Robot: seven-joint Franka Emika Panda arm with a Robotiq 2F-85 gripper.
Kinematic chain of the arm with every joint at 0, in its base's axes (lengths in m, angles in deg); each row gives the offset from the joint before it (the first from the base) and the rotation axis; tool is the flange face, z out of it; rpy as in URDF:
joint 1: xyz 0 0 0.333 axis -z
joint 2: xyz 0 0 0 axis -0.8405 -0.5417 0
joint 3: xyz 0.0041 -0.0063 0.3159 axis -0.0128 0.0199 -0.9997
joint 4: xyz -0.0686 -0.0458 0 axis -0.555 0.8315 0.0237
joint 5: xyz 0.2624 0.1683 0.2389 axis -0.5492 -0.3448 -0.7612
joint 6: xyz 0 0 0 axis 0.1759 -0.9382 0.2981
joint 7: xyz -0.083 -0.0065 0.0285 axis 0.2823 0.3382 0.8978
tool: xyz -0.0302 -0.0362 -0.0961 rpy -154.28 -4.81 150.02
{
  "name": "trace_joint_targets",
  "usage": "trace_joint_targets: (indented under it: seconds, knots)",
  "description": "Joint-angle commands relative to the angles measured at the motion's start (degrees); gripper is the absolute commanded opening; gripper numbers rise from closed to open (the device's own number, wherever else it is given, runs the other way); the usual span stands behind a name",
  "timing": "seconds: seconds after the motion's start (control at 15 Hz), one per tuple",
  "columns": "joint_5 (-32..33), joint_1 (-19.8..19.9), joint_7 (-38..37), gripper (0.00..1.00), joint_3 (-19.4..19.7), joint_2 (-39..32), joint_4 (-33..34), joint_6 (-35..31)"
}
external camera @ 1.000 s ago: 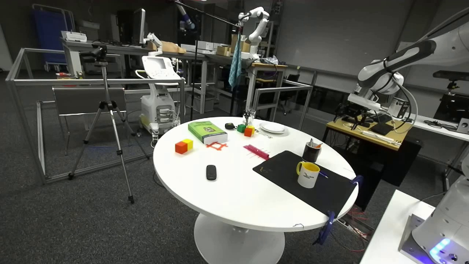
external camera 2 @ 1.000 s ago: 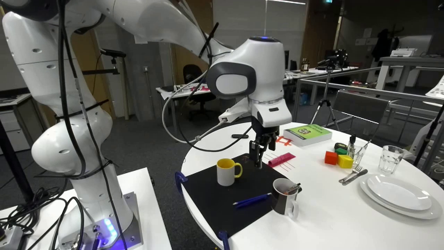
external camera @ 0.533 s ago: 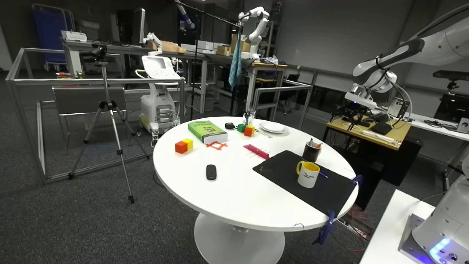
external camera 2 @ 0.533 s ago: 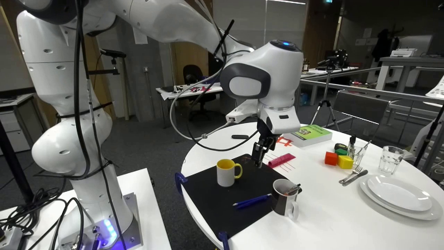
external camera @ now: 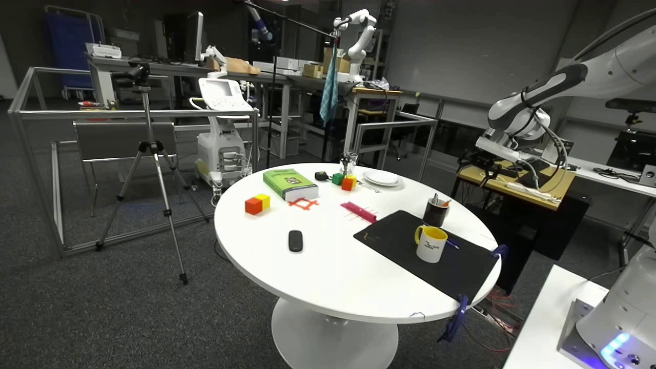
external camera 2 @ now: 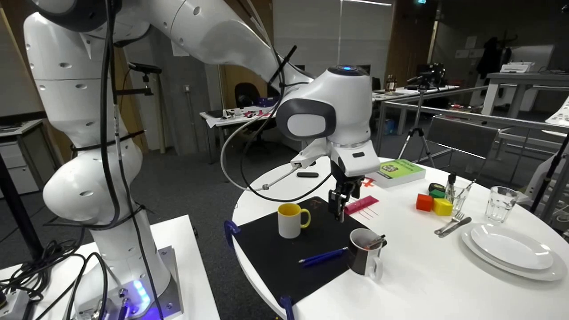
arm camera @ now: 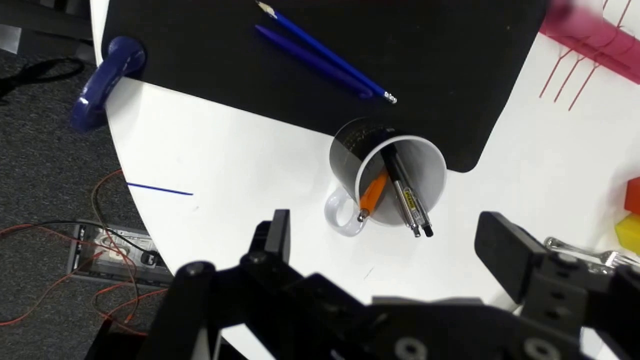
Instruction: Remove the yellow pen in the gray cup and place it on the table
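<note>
A: What is the table (external camera: 328, 271) like?

B: Smooth, white and round. A flat, matte black mat (external camera: 387, 238) reaches its edge, where two blue clamps (external camera 2: 230, 231) are hooked.

A: And the orange pen (arm camera: 373, 194)?

B: Just one: slim, plastic-looking, with a metal-looking tip, leaning inside a dark mug (external camera 2: 359, 255) with a pale grey inner wall. It pokes over the rim just beside the curved handle (arm camera: 346, 230). Two black-and-silver pens (arm camera: 403, 195) seem to share that mug, going by their ends.

A: What else can you count?

B: One blue pencil (arm camera: 325, 48) and one blue pen (arm camera: 312, 60), side by side on the mat, near a white mug (external camera 2: 290, 226) with a yellow inside. Two round plates (external camera 2: 511, 246) stacked near the table's edge, and two clear glasses (external camera 2: 500, 206). Five cubes (external camera: 253, 206): two red, two yellow, one green. One thick green book (external camera 2: 397, 171).

A: Where is the orange pen from the gripper (arm camera: 386, 238)?

B: In the wrist view it lies ahead of the two fingers (arm camera: 500, 250), within the gap's width and clear of both. The dark mug stands upright at the mat's edge; whether its base overlaps the mat, I can't tell.

A: And its grip?

B: The fingers are spread wide apart, with nothing held.
</note>
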Motion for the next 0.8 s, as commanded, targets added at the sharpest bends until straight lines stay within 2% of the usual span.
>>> trace_joint_targets:
  seconds: [0.0,0.4,0.47,0.73]
  knots:
    - [-0.53,-0.76,-1.08,1.00,0.61,-2.86,1.32,-2.22]
    - [-5.15,1.01,4.43,1.00,1.56,-7.46,5.78,1.21]
    - [-2.53,-0.40,1.34,1.00,1.61,-5.89,3.04,-0.82]
    - [-2.69,-0.48,1.68,1.00,1.83,-6.65,3.31,-0.79]
